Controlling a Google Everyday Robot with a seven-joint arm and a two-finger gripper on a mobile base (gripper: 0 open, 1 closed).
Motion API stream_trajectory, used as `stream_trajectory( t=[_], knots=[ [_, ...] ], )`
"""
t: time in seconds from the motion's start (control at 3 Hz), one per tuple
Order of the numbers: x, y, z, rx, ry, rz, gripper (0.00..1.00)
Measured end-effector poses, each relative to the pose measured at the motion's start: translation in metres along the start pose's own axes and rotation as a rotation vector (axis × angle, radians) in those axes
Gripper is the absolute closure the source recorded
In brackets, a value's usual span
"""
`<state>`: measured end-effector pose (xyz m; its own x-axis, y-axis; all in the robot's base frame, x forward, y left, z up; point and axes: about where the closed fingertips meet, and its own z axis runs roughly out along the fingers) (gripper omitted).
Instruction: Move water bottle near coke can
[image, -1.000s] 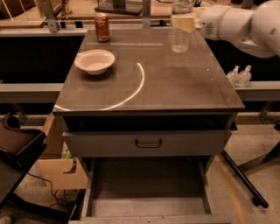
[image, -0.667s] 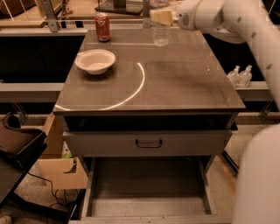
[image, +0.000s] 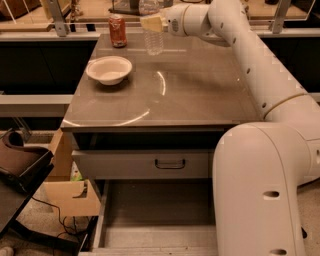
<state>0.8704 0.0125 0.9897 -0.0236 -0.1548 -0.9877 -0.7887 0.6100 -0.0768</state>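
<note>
The water bottle is a clear ribbed plastic bottle at the far middle of the table, its top cut off by the frame's upper edge. My gripper reaches in from the right and is shut on the bottle's upper part, with the bottle's base at or just above the tabletop. The coke can is a red-orange can with a silver top, upright at the far left of the table, a short gap to the left of the bottle.
A white round bowl sits on the grey table in front of the can. My white arm crosses the table's right side. Below the table's front edge a drawer stands open. A cardboard box is at lower left.
My gripper has carried the water bottle leftward along the far edge of the table, from the far right to close beside the coke can. The arm now fills the right side of the view.
</note>
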Motion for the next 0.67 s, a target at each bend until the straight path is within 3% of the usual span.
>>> stream_trajectory(
  t=[0.33, 0.67],
  knots=[
    [0.006, -0.007, 0.014, 0.001, -0.015, 0.007, 1.0],
    [0.019, -0.027, 0.029, 0.039, -0.033, 0.026, 1.0]
  ],
)
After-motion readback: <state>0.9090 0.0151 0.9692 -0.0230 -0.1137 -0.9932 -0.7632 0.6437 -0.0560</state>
